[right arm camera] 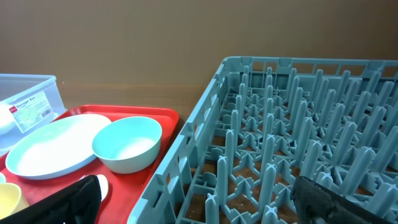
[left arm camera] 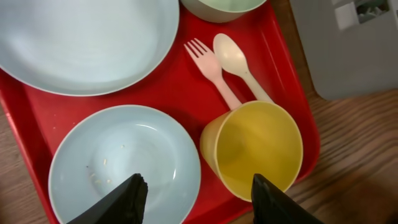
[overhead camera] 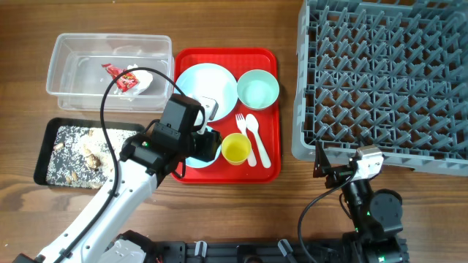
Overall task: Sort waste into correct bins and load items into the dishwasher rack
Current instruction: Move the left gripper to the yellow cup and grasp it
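Hovering over bowl (left arm camera: 124, 165) and yellow cup (left arm camera: 258, 149), left pincer (left arm camera: 198, 186) spread, right pincer (right arm camera: 196, 183) spread, tub label (right arm camera: 28, 111) unreadable.

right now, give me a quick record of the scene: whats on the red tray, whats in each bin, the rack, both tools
red tray: plate, far bowl, near bowl, yellow cup, fork, spoon
clear tub: wrapper and tissue inside
black tray: food scraps
rack: no dishes in it
left tool: open, over near bowl and yellow cup, holding nothing
right tool: open, beside the rack, holding nothing
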Controlling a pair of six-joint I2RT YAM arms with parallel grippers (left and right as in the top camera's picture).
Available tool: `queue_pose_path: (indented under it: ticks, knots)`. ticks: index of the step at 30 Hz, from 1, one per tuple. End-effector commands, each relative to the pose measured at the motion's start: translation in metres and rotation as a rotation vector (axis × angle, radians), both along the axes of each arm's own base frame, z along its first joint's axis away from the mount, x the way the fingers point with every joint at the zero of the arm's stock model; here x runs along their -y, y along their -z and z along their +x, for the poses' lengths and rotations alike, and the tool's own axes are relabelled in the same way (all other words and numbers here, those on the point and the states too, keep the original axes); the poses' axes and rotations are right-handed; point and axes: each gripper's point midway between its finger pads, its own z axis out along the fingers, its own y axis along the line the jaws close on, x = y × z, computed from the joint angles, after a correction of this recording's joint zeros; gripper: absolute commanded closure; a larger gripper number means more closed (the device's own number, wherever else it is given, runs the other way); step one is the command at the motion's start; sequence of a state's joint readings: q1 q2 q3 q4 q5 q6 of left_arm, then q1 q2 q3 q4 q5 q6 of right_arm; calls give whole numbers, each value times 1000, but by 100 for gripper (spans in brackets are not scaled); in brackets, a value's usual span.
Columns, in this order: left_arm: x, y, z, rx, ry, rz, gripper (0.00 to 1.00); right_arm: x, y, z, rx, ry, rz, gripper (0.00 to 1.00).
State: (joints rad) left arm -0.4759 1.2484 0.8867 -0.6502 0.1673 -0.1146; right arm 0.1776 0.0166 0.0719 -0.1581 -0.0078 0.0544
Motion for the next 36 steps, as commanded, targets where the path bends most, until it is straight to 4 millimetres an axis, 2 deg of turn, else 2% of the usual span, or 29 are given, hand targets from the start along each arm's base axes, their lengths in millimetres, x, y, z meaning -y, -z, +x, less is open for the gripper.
queue_pose_path:
  ticks: [1, 8, 16, 18, 19, 20, 24, 26, 32, 36]
  knots:
    - [12, 0, 0, -22, 34, -36, 45, -2, -2, -1, 10, -13, -6, 0]
    - [41, 28, 0, -74, 110, -39, 44, -2, -2, -1, 10, -13, -6, 0]
    - [40, 59, 3, -128, 101, 28, 45, -2, -2, -1, 10, -13, -6, 0]
    - [41, 64, 4, -136, 101, 32, 49, -2, -2, -1, 10, -13, -6, 0]
    - [41, 66, 5, -139, 100, 34, 56, -2, -2, -1, 10, -13, -6, 0]
    - [42, 66, 5, -135, 100, 31, 60, -2, -2, -1, 10, -13, -6, 0]
    - [46, 63, 12, -112, 91, 12, 87, -2, -2, -1, 10, -13, -6, 0]
    - [48, 61, 15, -106, 73, -4, 96, -2, -2, -1, 10, -13, -6, 0]
    - [50, 51, 20, -96, 58, -20, 96, -2, -2, -1, 10, -13, -6, 0]
    - [52, 29, 24, -66, 58, -37, 96, -2, -2, -1, 10, -13, -6, 0]
